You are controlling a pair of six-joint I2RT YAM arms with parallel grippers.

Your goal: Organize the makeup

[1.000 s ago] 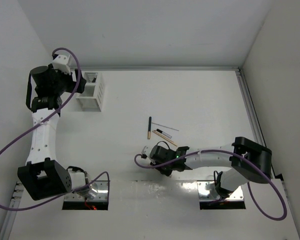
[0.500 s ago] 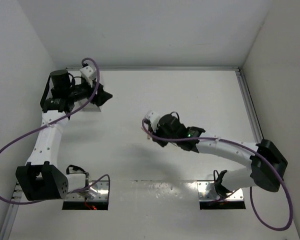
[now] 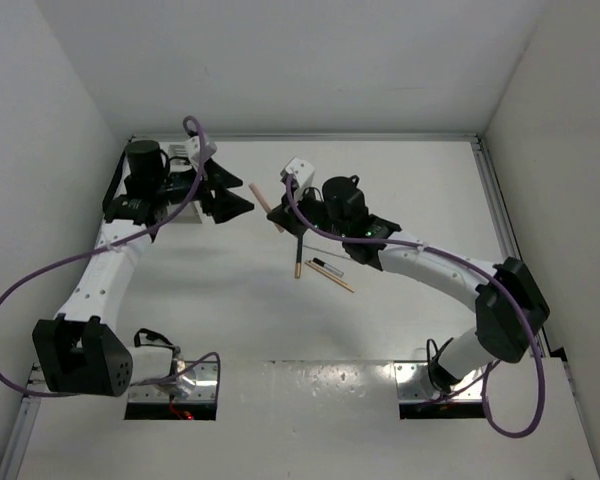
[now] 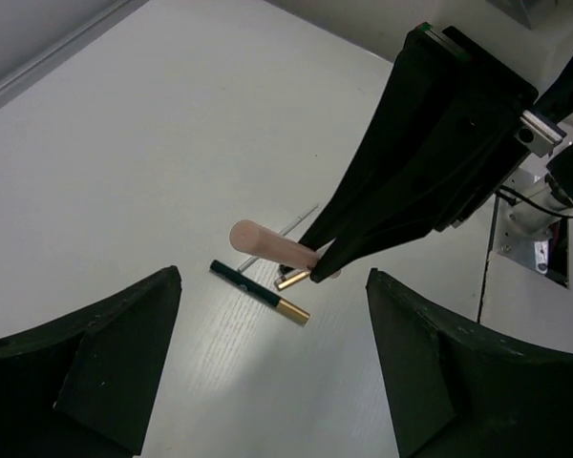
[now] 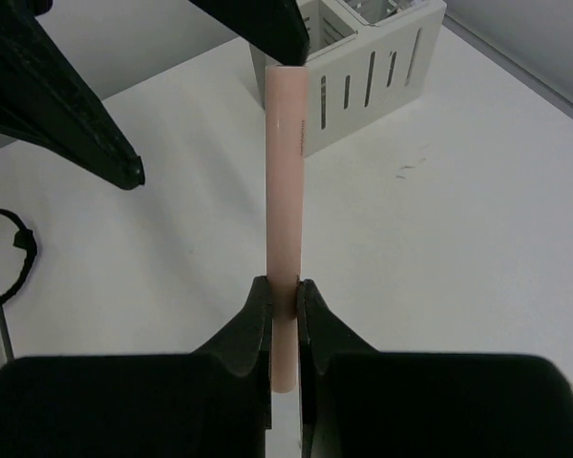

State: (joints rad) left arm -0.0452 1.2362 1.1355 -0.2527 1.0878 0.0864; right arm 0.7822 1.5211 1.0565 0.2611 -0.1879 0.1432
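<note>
My right gripper (image 5: 285, 296) is shut on a pink makeup stick (image 5: 286, 172) near its lower end and holds it in the air (image 3: 265, 206). The stick's free end points at my left gripper (image 3: 238, 194), which stands open a short way in front of it and does not touch it. In the left wrist view the pink stick (image 4: 272, 246) hangs just beyond the wide-open fingers (image 4: 105, 353). On the table below lie a black stick with a gold tip (image 3: 300, 255), a black-and-white one (image 3: 325, 266), a tan pencil (image 3: 338, 280) and a thin grey stick (image 4: 296, 221).
The white slotted rack (image 5: 372, 67) stands at the back left, mostly hidden behind my left arm in the top view (image 3: 180, 152). A metal rail (image 3: 495, 200) runs along the table's right edge, and white walls close in the sides.
My right gripper shut on the pink stick among the others, lifted it and carried it up and left. My left arm swung from the rack toward it, jaws open.
</note>
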